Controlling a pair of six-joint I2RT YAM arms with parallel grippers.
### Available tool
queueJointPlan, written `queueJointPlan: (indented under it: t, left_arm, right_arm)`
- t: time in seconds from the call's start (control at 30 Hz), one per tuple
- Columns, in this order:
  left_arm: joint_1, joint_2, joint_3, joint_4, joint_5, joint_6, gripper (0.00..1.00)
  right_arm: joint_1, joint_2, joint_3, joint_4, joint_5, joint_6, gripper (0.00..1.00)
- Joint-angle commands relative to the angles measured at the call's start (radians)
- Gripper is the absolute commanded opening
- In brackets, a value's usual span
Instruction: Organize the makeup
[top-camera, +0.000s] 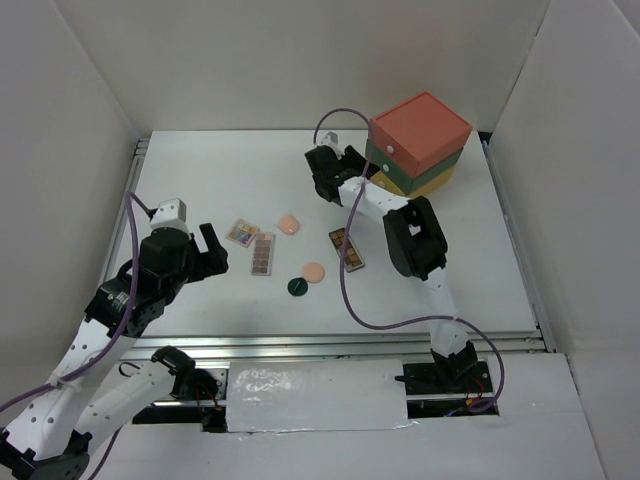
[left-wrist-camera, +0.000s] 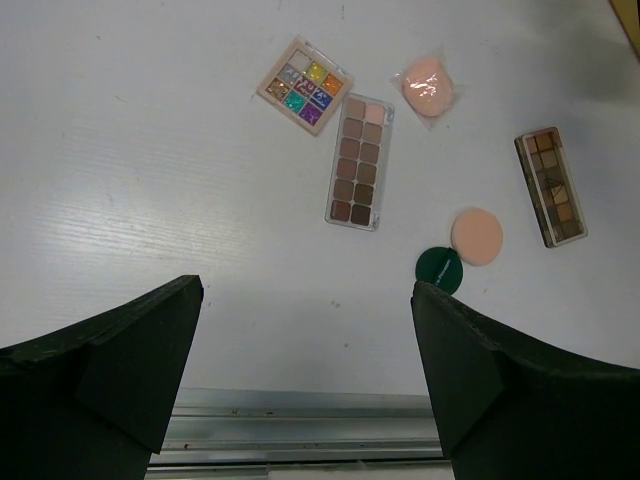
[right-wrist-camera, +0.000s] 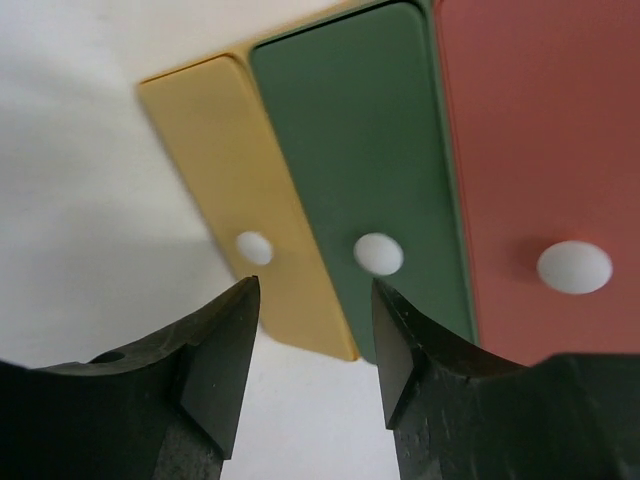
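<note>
The makeup lies mid-table: a small multicolour palette (top-camera: 240, 233) (left-wrist-camera: 305, 85), a long brown palette (top-camera: 263, 253) (left-wrist-camera: 361, 161), a second long palette (top-camera: 347, 249) (left-wrist-camera: 551, 186), two peach puffs (top-camera: 289, 224) (top-camera: 314, 271) (left-wrist-camera: 428, 86) (left-wrist-camera: 477, 236) and a dark green disc (top-camera: 297, 287) (left-wrist-camera: 439, 270). No green tubes are in view. My left gripper (top-camera: 212, 250) (left-wrist-camera: 305, 290) is open and empty, above the table left of the items. My right gripper (top-camera: 358, 165) (right-wrist-camera: 315, 290) is open and empty, facing the drawer fronts of the box (top-camera: 418, 145), close to the yellow (right-wrist-camera: 250, 200) and green (right-wrist-camera: 360, 150) drawers.
The orange drawer (right-wrist-camera: 540, 150) is topmost; each drawer has a white knob and all look shut. The right arm's purple cable (top-camera: 345, 290) loops over the table near the second palette. A metal rail (left-wrist-camera: 300, 420) marks the table's near edge. White walls stand around.
</note>
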Motion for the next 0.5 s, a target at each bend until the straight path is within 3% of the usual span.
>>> queueJointPlan:
  t: [0.0,0.13,0.47]
  left_arm:
    - [0.006,-0.006,0.001,0.05,0.015,0.022,0.99]
    - [0.007,-0.005,-0.001,0.051,0.022,0.025,0.99]
    - [0.007,-0.009,-0.002,0.057,0.035,0.029,0.99]
  right_arm:
    - [-0.014,0.037,0.002,0.225,0.147,-0.151,0.57]
    - [-0.03,0.04,-0.025,0.311,0.171,-0.247,0.58]
    - [-0.05,0.07,-0.04,0.384,0.187,-0.296,0.61]
